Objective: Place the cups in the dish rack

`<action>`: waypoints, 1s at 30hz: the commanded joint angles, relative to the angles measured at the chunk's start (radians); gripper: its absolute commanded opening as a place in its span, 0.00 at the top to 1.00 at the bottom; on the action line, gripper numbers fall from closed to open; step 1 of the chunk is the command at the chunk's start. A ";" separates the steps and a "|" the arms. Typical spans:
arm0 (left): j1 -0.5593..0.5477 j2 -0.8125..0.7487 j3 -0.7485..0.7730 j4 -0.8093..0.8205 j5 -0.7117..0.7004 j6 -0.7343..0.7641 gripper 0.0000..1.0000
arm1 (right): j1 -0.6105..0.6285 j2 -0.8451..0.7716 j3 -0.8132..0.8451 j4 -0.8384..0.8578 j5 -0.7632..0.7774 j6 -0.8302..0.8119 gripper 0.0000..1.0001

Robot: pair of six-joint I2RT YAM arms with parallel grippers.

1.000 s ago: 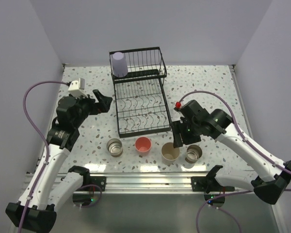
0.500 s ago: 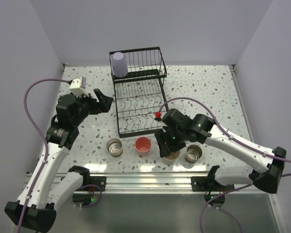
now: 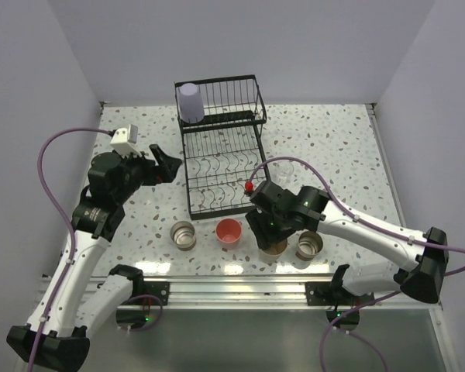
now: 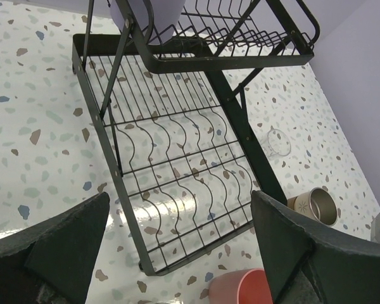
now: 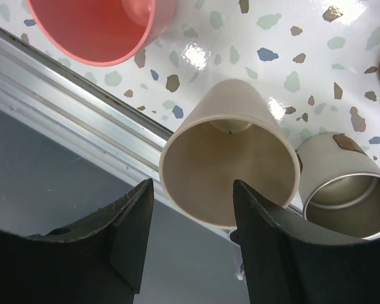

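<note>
On my left, the left gripper (image 3: 166,164) hangs over the speckled table (image 3: 333,147) just beside the dish rack (image 3: 221,174), with its jaws spread wide and nothing in them. Near the table's front edge I see a short tan-and-metal cup (image 3: 184,235) standing mouth up. The lavender cup (image 3: 191,101) sits in the left corner of the rack's raised upper basket. The red-pink cup (image 3: 229,231) stands mouth up on the table, just in front of the rack's lower tray. Next along, the right gripper (image 3: 265,235) is low over the beige cup (image 5: 228,171). Its jaws are apart and astride the rim, one finger outside the wall and the other over the mouth, and I see no grip on the cup. The clear glass (image 4: 278,142) stands on the table to the right of the rack. A second tan-and-metal cup (image 3: 309,246) stands just beside the beige one, on its right.
</note>
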 commanded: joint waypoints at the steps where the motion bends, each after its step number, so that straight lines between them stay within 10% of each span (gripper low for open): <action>1: -0.006 -0.011 0.040 -0.014 0.017 -0.013 0.05 | 0.010 0.008 -0.010 0.045 0.049 -0.004 0.44; 15: -0.006 -0.011 0.028 0.003 0.025 -0.031 0.06 | 0.076 0.055 -0.047 0.093 0.058 -0.006 0.47; 30: -0.021 0.068 0.083 0.017 0.042 0.021 0.07 | 0.117 0.094 -0.056 0.082 0.141 -0.027 0.92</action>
